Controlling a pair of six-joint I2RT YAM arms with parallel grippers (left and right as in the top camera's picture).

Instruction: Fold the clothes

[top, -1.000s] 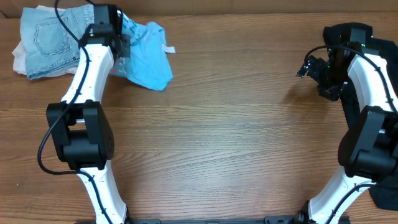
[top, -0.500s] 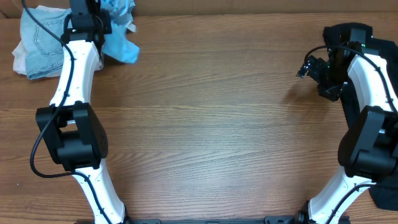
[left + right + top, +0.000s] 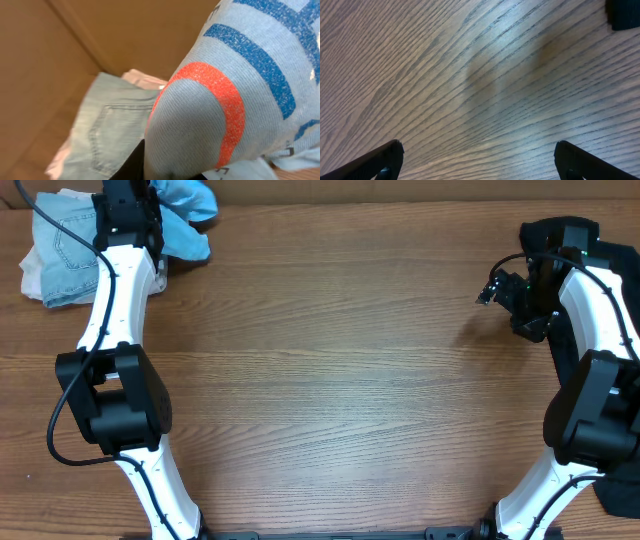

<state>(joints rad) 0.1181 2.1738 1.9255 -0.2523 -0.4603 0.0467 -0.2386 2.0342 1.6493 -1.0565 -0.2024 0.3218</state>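
The light sky-blue T-shirt (image 3: 187, 225) is bunched at the table's far left corner. In the left wrist view it fills the right half of the frame, showing blue lettering and a red-orange arc (image 3: 200, 115). My left gripper (image 3: 130, 202) is at that corner, shut on the T-shirt, and the cloth hides most of its jaws in the left wrist view only. My right gripper (image 3: 490, 288) hovers at the right side, open over bare wood (image 3: 477, 160), with nothing between its fingers. A black mass (image 3: 618, 498) shows at the lower right corner; whether it is the black shirt is unclear.
Folded light denim jeans (image 3: 62, 255) lie on a pale garment (image 3: 33, 275) at the far left, right beside the T-shirt, and show under it in the left wrist view (image 3: 107, 130). A brown cardboard wall (image 3: 60, 60) stands behind them.
My left gripper has swung left and toward the far edge, carrying the T-shirt from the table beside the jeans up to the corner. The right arm has not moved.
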